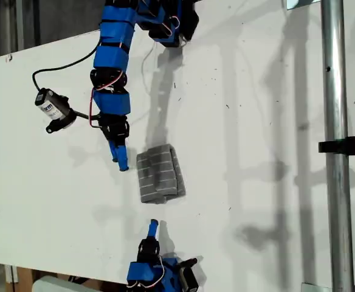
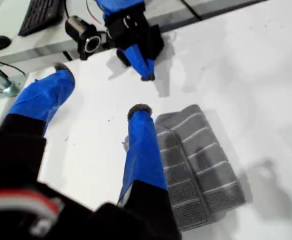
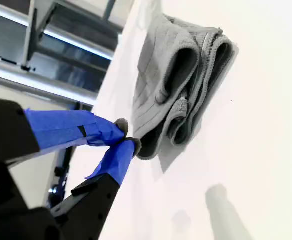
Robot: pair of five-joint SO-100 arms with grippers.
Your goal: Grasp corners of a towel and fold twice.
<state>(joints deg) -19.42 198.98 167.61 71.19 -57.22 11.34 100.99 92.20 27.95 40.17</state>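
Lying folded into a small thick bundle, the towel (image 1: 160, 173) sits near the middle of the white surface (image 1: 256, 91) in the exterior view, its pale stripes facing up. The second wrist view shows its open side, where several grey layers curl in rounded loops, one stacked on another.

My first gripper (image 2: 101, 90) has its blue fingers (image 2: 141, 150) spread wide with nothing between them. Its fingers are well above the table, clear of the towel. In the exterior view this gripper reaches in from the upper edge, at about 9 o'clock from the towel and a little apart from it.

My second gripper (image 3: 127, 137) has its fingers pressed together at the tips, and they hold nothing. It points at the bundle's near end and stands just short of it. In the exterior view it is at about 6 o'clock from the towel, close beside the cloth, with its tips a little above the surface.

A small camera (image 1: 53, 106) on a black cable hangs off my first gripper's arm, at about 10 o'clock from the towel. A metal pole (image 1: 335, 152) runs upright through the exterior view at about 3 o'clock, well apart from the cloth
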